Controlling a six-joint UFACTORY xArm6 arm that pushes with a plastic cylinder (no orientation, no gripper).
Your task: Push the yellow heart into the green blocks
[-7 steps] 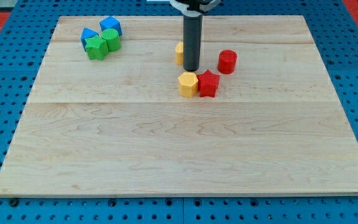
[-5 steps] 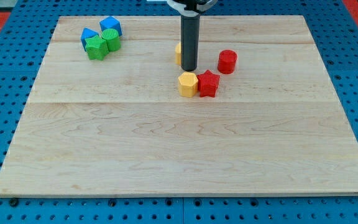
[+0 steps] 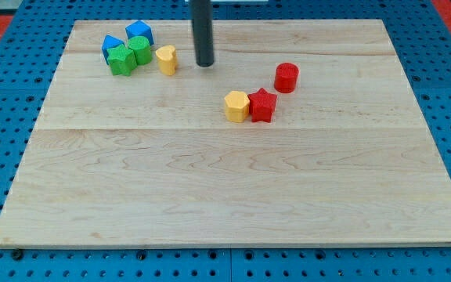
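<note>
The yellow heart lies near the view's top left, just right of the green blocks with a small gap. The green blocks are a green star and a green cylinder, side by side. My tip stands to the right of the yellow heart, apart from it by a clear gap.
Two blue blocks sit behind the green ones. A yellow hexagon touches a red star near the board's middle. A red cylinder stands to their upper right. The wooden board lies on a blue pegboard.
My tip has moved left and slightly up. The yellow heart has slid left from beside the rod to close by the green blocks. The other blocks have not moved.
</note>
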